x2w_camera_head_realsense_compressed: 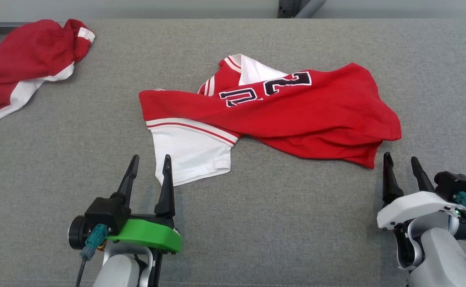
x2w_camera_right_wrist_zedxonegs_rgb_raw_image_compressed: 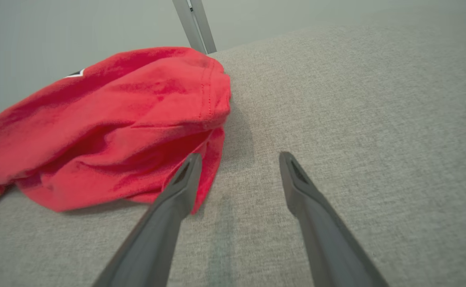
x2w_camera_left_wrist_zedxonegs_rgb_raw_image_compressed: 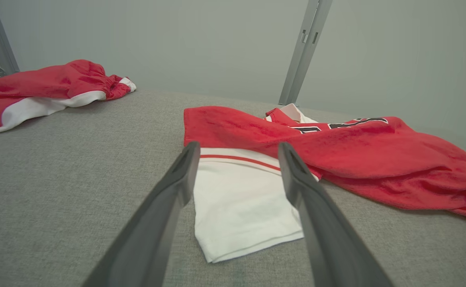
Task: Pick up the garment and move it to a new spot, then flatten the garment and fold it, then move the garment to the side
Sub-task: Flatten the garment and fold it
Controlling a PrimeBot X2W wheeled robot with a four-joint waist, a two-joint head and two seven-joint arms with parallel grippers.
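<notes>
Shirt (x2w_camera_head_realsense_compressed: pixel 320 111): bright red, centre of frame.
Sleeve (x2w_camera_head_realsense_compressed: pixel 193 151): white, with red and white stripes along its upper seam.
Numbers (x2w_camera_head_realsense_compressed: pixel 265 89): dark navy, outlined in white.
Other garment (x2w_camera_head_realsense_compressed: pixel 22 59): red with white panels, upper left of frame.
Tabletop (x2w_camera_head_realsense_compressed: pixel 277 223): speckled grey weave.
Left gripper (x2w_camera_head_realsense_compressed: pixel 151 159): black and green.
Right gripper (x2w_camera_head_realsense_compressed: pixel 400 157): black and white.

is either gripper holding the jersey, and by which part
Nothing is held: the left gripper and right gripper are both open near the jersey.

Left pincer (x2w_camera_head_realsense_compressed: pixel 150 164) and right pincer (x2w_camera_head_realsense_compressed: pixel 403 164) both gape wide.
</notes>
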